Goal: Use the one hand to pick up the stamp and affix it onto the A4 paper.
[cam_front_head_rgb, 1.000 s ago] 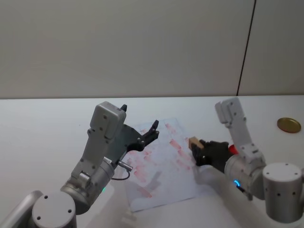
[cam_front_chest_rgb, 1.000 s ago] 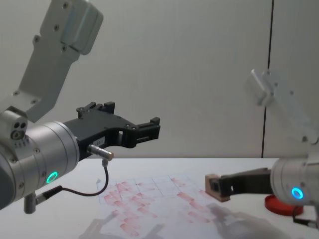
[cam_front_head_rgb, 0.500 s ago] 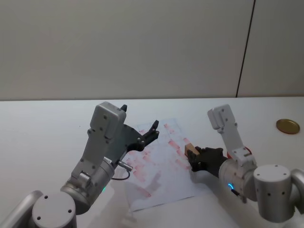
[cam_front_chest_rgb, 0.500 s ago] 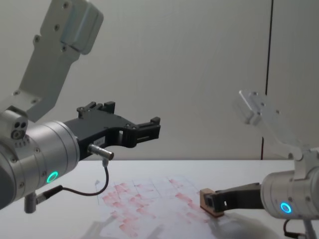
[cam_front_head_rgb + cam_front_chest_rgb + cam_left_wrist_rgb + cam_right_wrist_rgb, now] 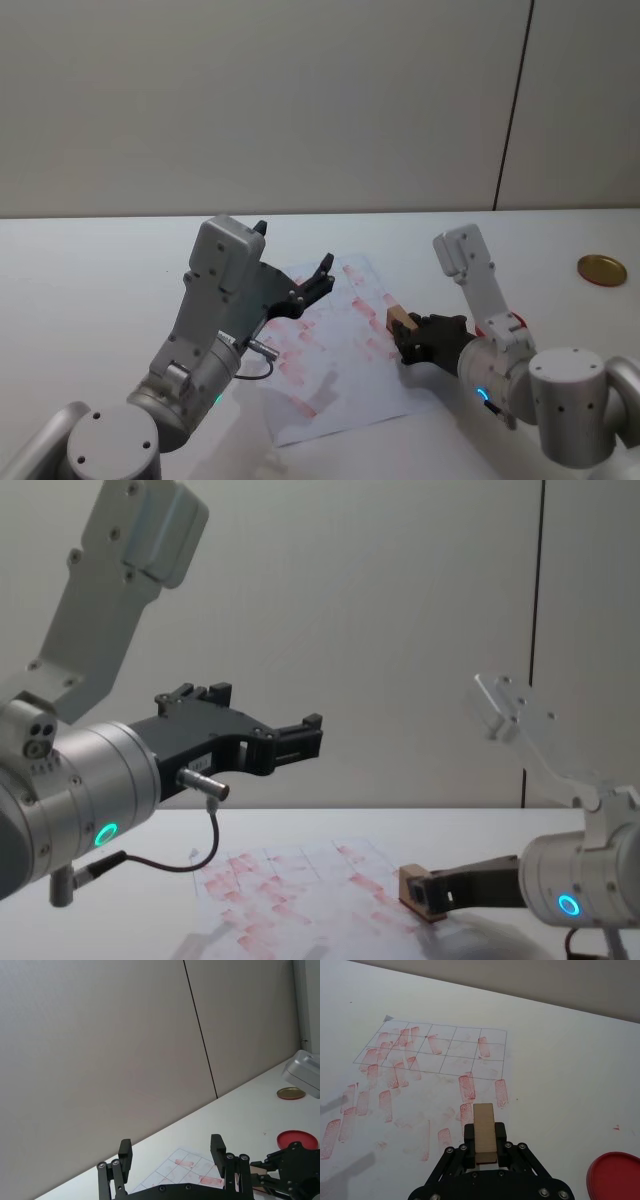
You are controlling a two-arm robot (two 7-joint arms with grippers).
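The white desk (image 5: 100, 260) runs wide beyond the A4 paper (image 5: 350, 385) on every side, back to the wall. The paper lies flat, with bare desk along its right edge. My left hand (image 5: 171, 1150) hangs above the paper's left part, fingers spread wide, gripping nothing. My right hand (image 5: 485, 1142) sits low at the paper's right edge, fingers closed on the stamp (image 5: 485, 1130), which juts out over the red marks; I cannot tell whether it touches the sheet. A red ink pad (image 5: 615, 1177) lies just right of the paper.

One stamp (image 5: 485, 1132), one A4 paper (image 5: 340, 385), one red ink pad (image 5: 615, 1177) near the paper, one gold disc (image 5: 601, 268), two claws: left claw (image 5: 170, 1155), right claw (image 5: 403, 331)
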